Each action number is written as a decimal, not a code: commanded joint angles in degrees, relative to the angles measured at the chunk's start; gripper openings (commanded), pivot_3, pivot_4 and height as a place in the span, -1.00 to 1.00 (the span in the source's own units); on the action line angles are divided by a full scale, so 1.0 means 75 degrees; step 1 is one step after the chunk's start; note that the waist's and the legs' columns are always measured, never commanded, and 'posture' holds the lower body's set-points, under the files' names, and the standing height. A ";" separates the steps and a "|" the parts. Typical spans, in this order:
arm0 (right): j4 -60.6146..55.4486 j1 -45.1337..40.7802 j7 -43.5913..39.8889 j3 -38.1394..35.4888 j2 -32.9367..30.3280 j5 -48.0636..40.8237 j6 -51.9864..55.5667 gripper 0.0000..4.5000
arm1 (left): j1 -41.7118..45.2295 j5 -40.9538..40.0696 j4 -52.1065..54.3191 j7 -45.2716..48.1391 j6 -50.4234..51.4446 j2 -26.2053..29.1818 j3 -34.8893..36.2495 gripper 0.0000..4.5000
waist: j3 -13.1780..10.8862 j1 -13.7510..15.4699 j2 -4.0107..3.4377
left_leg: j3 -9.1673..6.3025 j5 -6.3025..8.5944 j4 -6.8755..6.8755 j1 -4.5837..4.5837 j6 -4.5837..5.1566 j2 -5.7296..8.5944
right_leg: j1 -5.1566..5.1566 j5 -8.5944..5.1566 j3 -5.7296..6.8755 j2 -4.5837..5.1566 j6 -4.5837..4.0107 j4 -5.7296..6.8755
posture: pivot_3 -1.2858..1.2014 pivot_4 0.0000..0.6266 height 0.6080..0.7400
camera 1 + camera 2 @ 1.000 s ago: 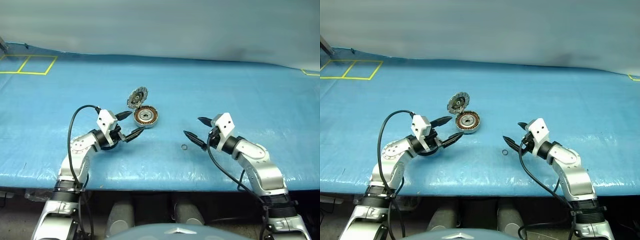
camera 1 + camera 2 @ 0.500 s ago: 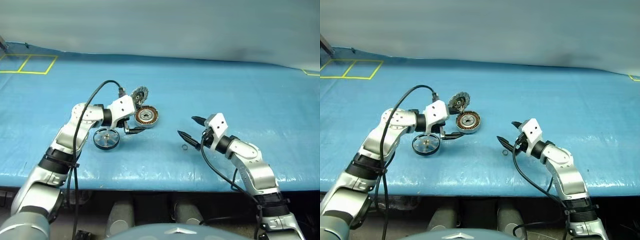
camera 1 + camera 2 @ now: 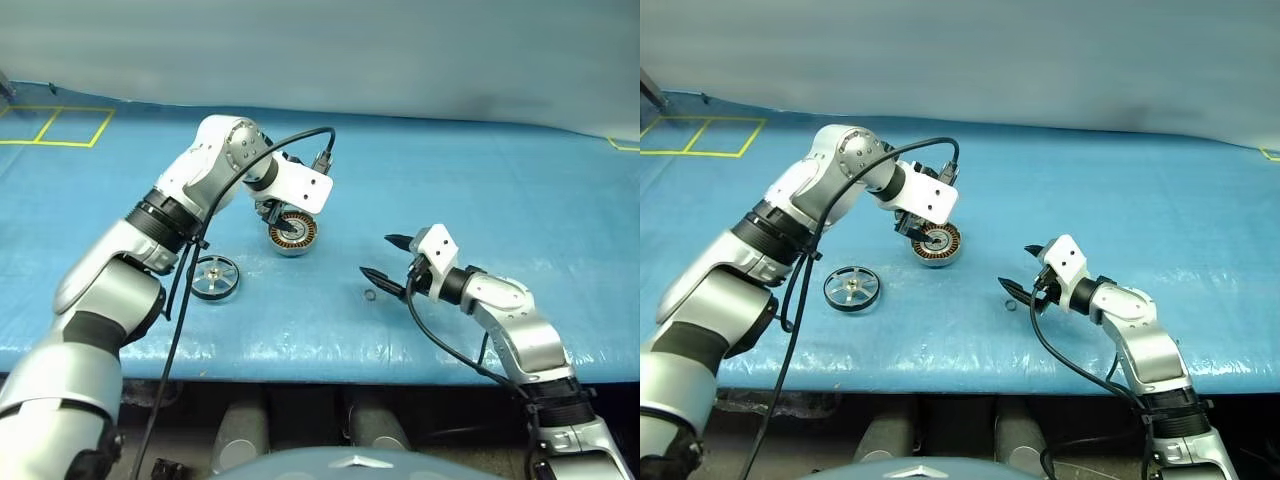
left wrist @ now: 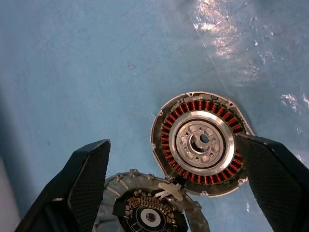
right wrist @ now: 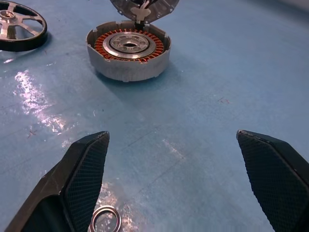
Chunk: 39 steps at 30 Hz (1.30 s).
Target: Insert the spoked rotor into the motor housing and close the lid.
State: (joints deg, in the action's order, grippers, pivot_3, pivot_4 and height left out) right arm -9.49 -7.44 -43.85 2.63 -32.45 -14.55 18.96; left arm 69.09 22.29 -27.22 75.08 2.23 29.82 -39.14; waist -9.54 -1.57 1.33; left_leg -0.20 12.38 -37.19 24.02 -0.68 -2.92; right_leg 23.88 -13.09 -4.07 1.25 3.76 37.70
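The motor housing (image 3: 292, 233) is set on the table (image 3: 480, 190), with the lid (image 4: 147, 212) raised at its far rim. The spoked rotor (image 3: 215, 277) is laid to its left and nearer, apart from it. A small ring (image 3: 369, 295) is placed to the housing's right, nearer the table's front edge.

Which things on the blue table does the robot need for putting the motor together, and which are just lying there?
Needed:
- motor housing, open, copper windings showing
- lid, tipped up at the housing's rim
- spoked rotor, flat on the table, not yet inside

Just lying there:
- small ring by the right gripper
- yellow tape lines
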 commanded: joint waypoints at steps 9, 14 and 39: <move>-0.0838 0.0168 0.0042 -0.0299 -0.0334 -0.0167 0.0485 0.98 | -0.0240 0.1142 -0.0663 0.0215 -0.0906 -0.0422 -0.0682 1.00 | -0.0006 -0.0020 0.0003 | -0.0001 0.0002 -0.0001 0.0003 0.0003 0.0000 | 0.0004 0.0001 0.0000 0.0000 0.0007 0.0005 | 0.03 -0.52 1.00; -0.0823 0.0188 0.0074 -0.0309 -0.0319 -0.0123 0.0490 0.98 | -0.0306 0.1267 -0.0660 0.0351 -0.1023 -0.0380 -0.0600 1.00 | -0.0006 -0.0017 0.0003 | -0.0001 0.0002 -0.0014 0.0003 0.0003 0.0000 | 0.0001 -0.0001 -0.0001 0.0000 0.0004 0.0008 | 0.03 -0.52 1.00; -0.0570 0.0031 0.0229 -0.0230 -0.0131 0.0000 0.0276 0.98 | -0.0059 0.1243 -0.0665 0.0751 -0.1276 -0.0425 -0.0284 1.00 | -0.0006 -0.0014 0.0003 | -0.0002 0.0002 -0.0020 0.0003 0.0003 0.0000 | -0.0002 0.0020 -0.0001 0.0000 0.0039 0.0015 | 0.03 -0.52 1.00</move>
State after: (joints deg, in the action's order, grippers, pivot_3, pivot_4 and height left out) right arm -13.08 -6.38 -42.43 1.74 -33.63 -14.36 22.08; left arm 67.87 31.18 -33.37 80.79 -6.75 26.89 -42.15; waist -9.58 -1.68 1.35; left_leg -0.21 12.40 -37.34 24.04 -0.66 -2.92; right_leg 23.87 -12.94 -4.07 1.25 4.05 37.82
